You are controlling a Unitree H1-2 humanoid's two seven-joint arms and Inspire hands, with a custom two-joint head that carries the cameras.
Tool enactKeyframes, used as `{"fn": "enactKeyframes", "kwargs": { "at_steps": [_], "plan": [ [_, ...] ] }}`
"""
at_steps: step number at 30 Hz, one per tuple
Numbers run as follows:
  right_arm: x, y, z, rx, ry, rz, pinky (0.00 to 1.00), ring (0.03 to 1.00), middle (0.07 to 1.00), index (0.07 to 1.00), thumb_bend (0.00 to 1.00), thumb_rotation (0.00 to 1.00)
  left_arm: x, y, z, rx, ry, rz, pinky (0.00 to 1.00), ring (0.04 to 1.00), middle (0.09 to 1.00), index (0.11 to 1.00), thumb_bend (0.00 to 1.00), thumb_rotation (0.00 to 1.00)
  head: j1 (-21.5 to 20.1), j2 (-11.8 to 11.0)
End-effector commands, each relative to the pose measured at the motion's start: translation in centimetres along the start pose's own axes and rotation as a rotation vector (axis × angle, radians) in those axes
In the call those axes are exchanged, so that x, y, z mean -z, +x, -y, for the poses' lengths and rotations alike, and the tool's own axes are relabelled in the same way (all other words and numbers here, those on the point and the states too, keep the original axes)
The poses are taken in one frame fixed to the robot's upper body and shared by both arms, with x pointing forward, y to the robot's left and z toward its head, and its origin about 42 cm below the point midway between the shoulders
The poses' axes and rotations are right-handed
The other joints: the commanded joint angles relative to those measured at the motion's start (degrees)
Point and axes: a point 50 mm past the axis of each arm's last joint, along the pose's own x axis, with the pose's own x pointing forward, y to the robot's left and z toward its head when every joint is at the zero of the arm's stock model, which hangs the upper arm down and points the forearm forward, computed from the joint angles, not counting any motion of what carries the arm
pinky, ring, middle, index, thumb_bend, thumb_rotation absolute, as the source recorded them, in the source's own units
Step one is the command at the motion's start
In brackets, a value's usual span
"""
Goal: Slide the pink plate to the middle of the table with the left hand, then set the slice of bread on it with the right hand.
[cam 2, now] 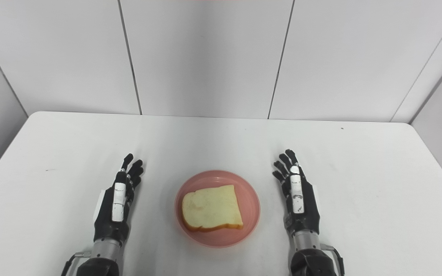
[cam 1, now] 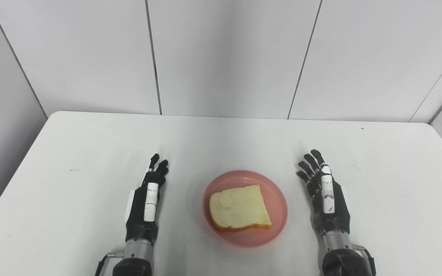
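Both of our forearms are cut off by the bottom edge of the frame, so we see only the wrists and hands. Part of the pink plate (cam 1: 274, 199) is hidden under the slice of bread (cam 1: 240, 209), leaving its rim and a band of its floor showing. We cannot make out from above whether our palms touch the white table (cam 1: 71, 153) or hover just over it.

The slice of bread lies flat on the pink plate, which sits near the middle of the table's width, toward the near edge. The slice's rounded top points to the left and its straight cut edge faces right, so its long axis runs roughly left to right, tilted slightly. A browner crust shows along its near edge.

Our left hand (cam 1: 147, 199) rests to the left of the plate, apart from it, fingers extended forward and holding nothing. Our right hand (cam 1: 325, 195) rests to the right, also apart from the plate, fingers spread and empty. The 2 hands flank the plate at about the same depth.
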Motion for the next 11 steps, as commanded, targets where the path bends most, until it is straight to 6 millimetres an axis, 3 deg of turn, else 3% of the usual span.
{"fn": "enactKeyframes", "kwargs": {
  "at_steps": [1,11],
  "plan": [
    [-0.23,-0.21,-0.49,-0.006,0.007,0.011,0.88,0.878,0.905,0.899,0.88,0.89,-1.57,0.63,0.19,0.014,0.0,0.064,0.95,0.929,0.92,0.938,0.88,1.0,0.07,-0.08],
    [-0.26,-0.29,-0.95,-0.009,0.001,0.002,0.86,0.869,0.899,0.893,0.87,0.87,-1.66,0.74,-0.08,0.017,0.013,0.069,0.95,0.931,0.923,0.942,0.9,1.0,-0.58,-0.25]
  ]
}}
